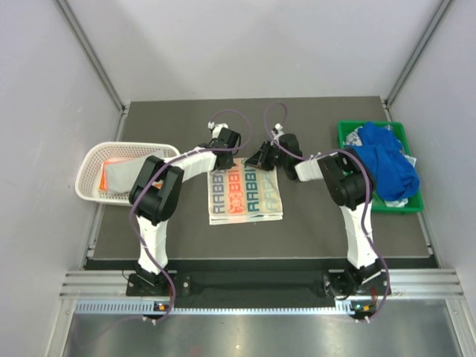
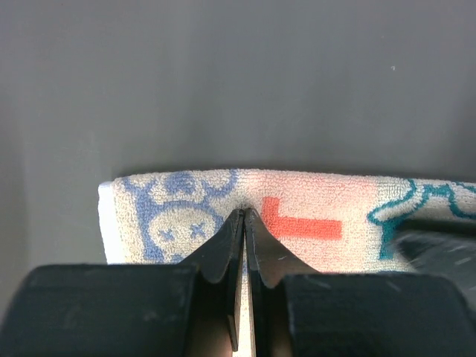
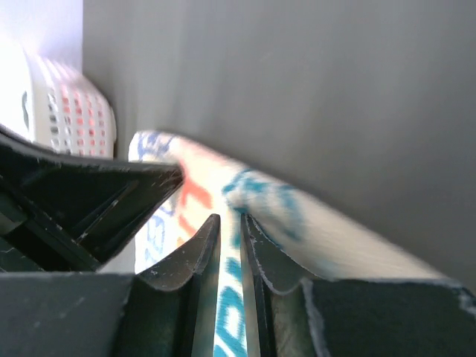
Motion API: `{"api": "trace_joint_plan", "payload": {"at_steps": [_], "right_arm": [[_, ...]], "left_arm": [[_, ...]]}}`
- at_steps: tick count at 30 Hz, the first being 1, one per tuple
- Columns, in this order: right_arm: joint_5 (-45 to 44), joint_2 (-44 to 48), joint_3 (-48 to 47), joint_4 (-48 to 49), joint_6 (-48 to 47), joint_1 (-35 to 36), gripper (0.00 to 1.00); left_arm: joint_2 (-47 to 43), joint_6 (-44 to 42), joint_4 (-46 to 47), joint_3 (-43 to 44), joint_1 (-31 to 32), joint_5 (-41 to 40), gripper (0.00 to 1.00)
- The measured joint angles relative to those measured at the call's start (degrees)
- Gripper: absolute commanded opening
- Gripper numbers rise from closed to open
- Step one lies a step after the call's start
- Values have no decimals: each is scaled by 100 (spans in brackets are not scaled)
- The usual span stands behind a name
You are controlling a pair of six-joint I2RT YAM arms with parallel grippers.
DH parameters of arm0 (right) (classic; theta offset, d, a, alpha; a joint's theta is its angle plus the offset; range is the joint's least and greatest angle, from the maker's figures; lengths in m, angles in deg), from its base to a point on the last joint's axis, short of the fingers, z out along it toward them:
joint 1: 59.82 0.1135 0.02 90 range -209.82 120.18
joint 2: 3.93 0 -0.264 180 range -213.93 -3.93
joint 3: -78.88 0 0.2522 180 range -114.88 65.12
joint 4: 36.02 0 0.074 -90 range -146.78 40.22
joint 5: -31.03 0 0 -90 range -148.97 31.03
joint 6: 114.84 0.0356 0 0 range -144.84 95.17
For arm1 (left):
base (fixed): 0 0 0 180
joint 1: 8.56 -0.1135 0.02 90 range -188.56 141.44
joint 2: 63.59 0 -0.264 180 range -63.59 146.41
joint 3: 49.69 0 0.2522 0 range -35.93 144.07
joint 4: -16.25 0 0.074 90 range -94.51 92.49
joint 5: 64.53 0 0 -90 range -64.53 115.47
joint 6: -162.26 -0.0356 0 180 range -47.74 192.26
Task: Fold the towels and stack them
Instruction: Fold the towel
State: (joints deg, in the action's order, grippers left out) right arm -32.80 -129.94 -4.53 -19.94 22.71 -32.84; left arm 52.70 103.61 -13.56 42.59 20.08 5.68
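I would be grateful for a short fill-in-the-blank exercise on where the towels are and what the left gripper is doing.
1. The blue towel lies in the ___ bin.
2. The orange towel lies in the ___ basket.
3. The left gripper is shut on the lettered towel's ___ edge, the one away from the arms' bases.

Missing words: green; white; far.

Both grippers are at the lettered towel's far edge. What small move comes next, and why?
Probably slide the right gripper along that edge to the right corner while the left holds, to smooth it. The left gripper pinches the towel, the right gripper looks closed on it too, and it lies flat.
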Motion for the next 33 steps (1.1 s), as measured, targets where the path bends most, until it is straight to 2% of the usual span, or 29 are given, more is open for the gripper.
{"api": "trace_joint_plan", "payload": {"at_steps": [6,11,16,20,28,33], "right_arm": [[61,39,407,555,411,-549,17],[35,138,483,459,501,-892,16],[-37,186,474,313,437,-949,16],[-48,188,470,291,356,-949,15],[-42,188,457,269,302,-955,15],[-26,188,389,149,238,-955,15]], "left_arm": [[-17,0,103,-79,9,-26,9],[-55,2,173,-131,9,-24,13],[-66,-26,164,-120,-4,-85,20],[-66,-114,-2,-17,-87,-190,20],[-66,-188,-210,31,-756,-219,19],[-59,-297,-247,31,-905,-243,19]]}}
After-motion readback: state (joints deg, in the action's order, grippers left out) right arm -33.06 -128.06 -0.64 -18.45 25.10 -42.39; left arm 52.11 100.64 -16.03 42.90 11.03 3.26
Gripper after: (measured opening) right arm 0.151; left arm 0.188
